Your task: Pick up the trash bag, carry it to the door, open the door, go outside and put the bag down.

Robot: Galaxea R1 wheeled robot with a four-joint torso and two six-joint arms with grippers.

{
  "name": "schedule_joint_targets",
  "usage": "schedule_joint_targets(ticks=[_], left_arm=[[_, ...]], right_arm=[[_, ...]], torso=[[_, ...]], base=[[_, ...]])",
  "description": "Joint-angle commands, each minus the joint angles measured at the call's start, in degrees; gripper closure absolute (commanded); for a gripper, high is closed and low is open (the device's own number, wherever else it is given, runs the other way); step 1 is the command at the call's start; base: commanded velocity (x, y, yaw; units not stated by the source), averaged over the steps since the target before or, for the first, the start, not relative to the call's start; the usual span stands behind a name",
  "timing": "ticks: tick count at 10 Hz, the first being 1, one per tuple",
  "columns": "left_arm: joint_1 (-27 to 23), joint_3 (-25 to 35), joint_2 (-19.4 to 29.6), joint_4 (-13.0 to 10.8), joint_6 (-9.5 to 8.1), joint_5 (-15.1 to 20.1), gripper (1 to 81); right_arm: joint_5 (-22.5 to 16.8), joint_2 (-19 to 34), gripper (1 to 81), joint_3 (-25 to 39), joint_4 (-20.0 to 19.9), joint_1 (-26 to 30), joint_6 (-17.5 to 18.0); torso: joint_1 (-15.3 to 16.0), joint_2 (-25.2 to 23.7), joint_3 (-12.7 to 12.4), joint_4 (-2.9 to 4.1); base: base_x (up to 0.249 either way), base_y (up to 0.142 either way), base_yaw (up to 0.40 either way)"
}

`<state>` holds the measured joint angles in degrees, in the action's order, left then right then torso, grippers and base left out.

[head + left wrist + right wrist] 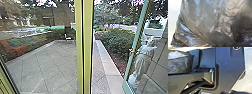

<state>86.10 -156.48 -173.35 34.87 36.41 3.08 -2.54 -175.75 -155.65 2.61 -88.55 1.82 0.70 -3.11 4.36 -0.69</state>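
- The trash bag (204, 25) bulges close to my left wrist camera, presumably carried there; whether my left hand is clamped, I can't tell.
- Ahead, glass pane (40, 67), then yellowish post (86, 50).
- The door (136, 40) looks swung outward, presumably giving me passage to the paving (97, 81).
- Something pale (143, 60), a statue, shows at its glass.
- My right hand's state: can't tell.

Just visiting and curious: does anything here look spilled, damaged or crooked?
Nothing stands out: the trash bag looks creased, with no visible tear, and the glass door on the right stands open.
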Motion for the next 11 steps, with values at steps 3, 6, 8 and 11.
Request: schedule_joint_targets(ticks=[3,6,8,11], left_arm=[[-2.5,0.0,0.0,-0.3,0.59,4.3,81.1],[-2.5,0.0,0.2,-0.2,0.59,4.4,81.1],[-2.3,0.1,-0.1,-0.4,0.68,4.1,81.1],[-2.4,0.0,-0.2,-0.2,0.68,3.6,81.1]], right_arm=[[-3.3,-0.8,1.0,0.4,0.3,2.3,-0.2],[-3.2,-0.9,1.0,0.4,0.3,2.4,-0.2],[-3.2,-0.9,1.0,0.4,0.9,2.3,-0.3],[-3.2,-0.7,1.0,0.4,2.1,2.4,-0.1]], torso=[[0.0,0.0,0.0,0.00],[0.0,0.0,0.0,0.00],[0.0,0.0,0.0,0.00],[0.0,0.0,0.0,0.00]], base=[[0.000,0.000,-0.187],[0.000,0.000,-0.040],[0.000,0.000,0.000],[0.000,0.000,0.000]])
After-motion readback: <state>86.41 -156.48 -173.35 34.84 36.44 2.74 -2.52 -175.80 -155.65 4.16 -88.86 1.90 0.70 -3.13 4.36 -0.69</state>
